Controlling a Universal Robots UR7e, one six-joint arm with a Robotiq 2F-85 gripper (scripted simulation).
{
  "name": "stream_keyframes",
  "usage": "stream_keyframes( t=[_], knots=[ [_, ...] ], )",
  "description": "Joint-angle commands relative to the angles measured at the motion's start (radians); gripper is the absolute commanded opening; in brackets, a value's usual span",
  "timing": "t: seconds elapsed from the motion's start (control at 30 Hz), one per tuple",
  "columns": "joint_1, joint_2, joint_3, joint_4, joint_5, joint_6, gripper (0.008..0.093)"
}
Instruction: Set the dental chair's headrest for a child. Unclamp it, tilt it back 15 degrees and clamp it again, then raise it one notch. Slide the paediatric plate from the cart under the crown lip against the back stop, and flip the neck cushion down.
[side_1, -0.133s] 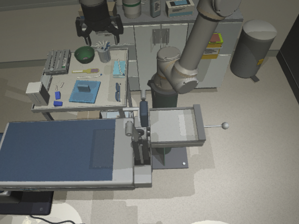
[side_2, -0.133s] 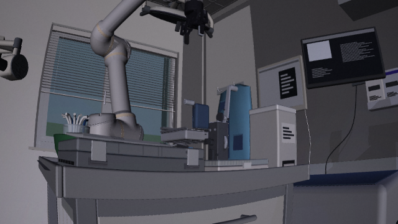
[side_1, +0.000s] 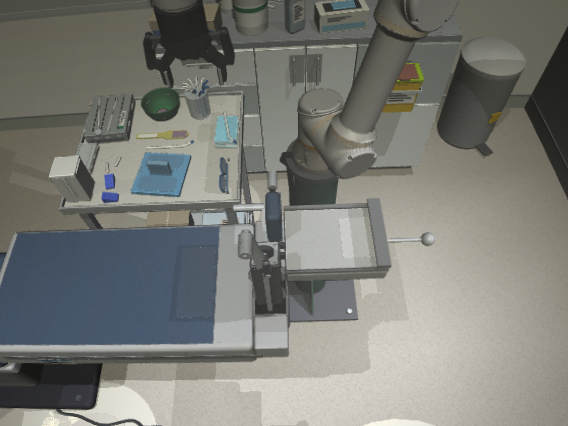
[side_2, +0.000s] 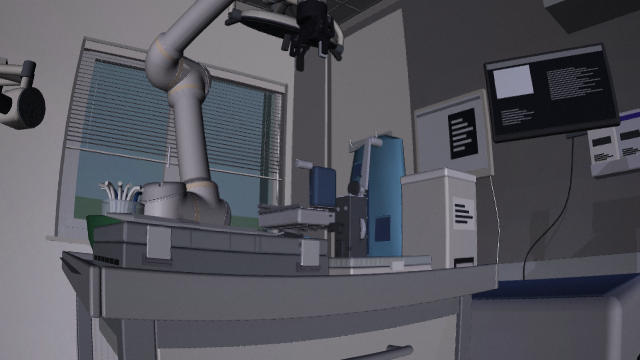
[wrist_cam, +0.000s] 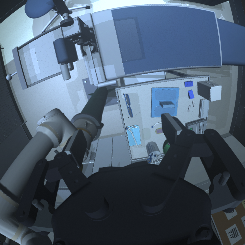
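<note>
At the head end of the blue dental chair (side_1: 107, 285) the grey headrest tray (side_1: 330, 239) lies flat, with a raised lip at its far end and a ball-tipped lever (side_1: 426, 239) sticking out beyond it. The dark blue neck cushion (side_1: 273, 214) stands upright beside the clamp knob (side_1: 245, 245) and the notched post (side_1: 268, 285). On the cart (side_1: 155, 150) the small grey plate (side_1: 159, 165) rests on a blue mat (wrist_cam: 165, 102). My gripper (side_1: 194, 75) hangs open and empty high above the cart's far edge.
Behind the cart a grey cabinet (side_1: 320, 100) carries bottles and boxes, and a round bin (side_1: 480, 95) stands to its right. The cart also holds a green bowl (side_1: 160, 103), a cup of tools (side_1: 197, 100), an instrument cassette (side_1: 110, 117) and a white box (side_1: 72, 177).
</note>
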Motion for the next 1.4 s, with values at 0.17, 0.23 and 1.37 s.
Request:
stream_keyframes(
  t=[0.17,0.23,1.37],
  knots=[
    [0.0,0.0,-0.001,-0.001,0.0,0.0,0.0934],
    [0.0,0.0,-0.001,-0.001,0.0,0.0,0.0934],
    [0.0,0.0,-0.001,-0.001,0.0,0.0,0.0529]
  ],
)
